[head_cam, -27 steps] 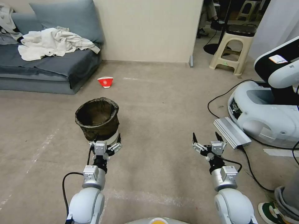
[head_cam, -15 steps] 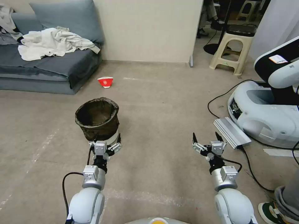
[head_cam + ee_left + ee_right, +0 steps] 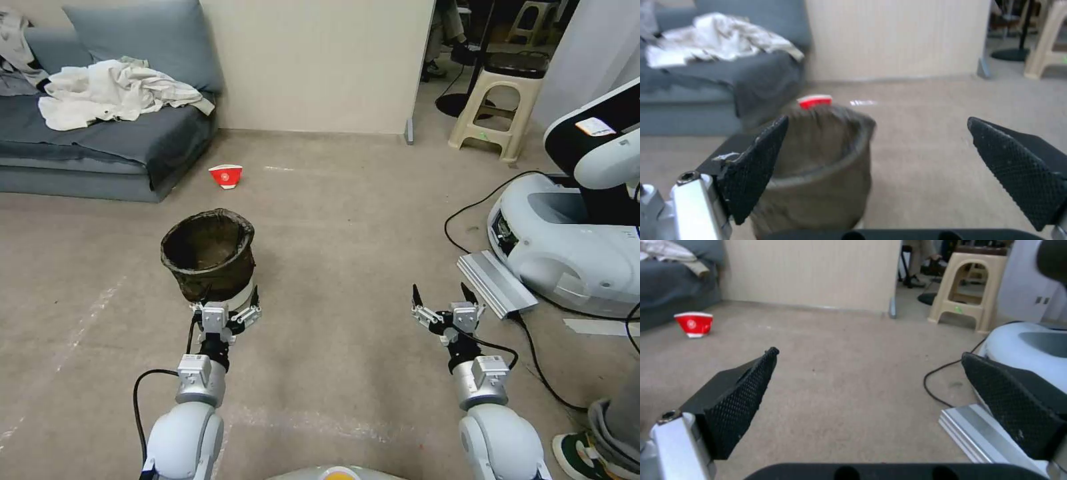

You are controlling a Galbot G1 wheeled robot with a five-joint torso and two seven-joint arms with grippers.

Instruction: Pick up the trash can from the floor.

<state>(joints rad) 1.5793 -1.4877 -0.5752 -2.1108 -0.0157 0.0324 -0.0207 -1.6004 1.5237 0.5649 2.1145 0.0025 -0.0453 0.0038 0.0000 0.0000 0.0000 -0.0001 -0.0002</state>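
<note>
left gripper (image 3: 229, 298) spread | hides trash can (image 3: 208, 253) base

My head camera looks forward and down from above both arms, taking in the floor (image 3: 347, 220) as far as the back wall. The left wrist camera sits low behind the left end effector (image 3: 889, 173), faces forward, and is very near the trash can (image 3: 826, 173), which stands between its spread fingers. The right wrist camera sits equally low behind the right end effector (image 3: 889, 406), facing forward over open floor. All three views share the red-and-white paper cup (image 3: 226, 176) and the beige stool (image 3: 492, 107); all three also share the sofa (image 3: 100, 147).
</note>
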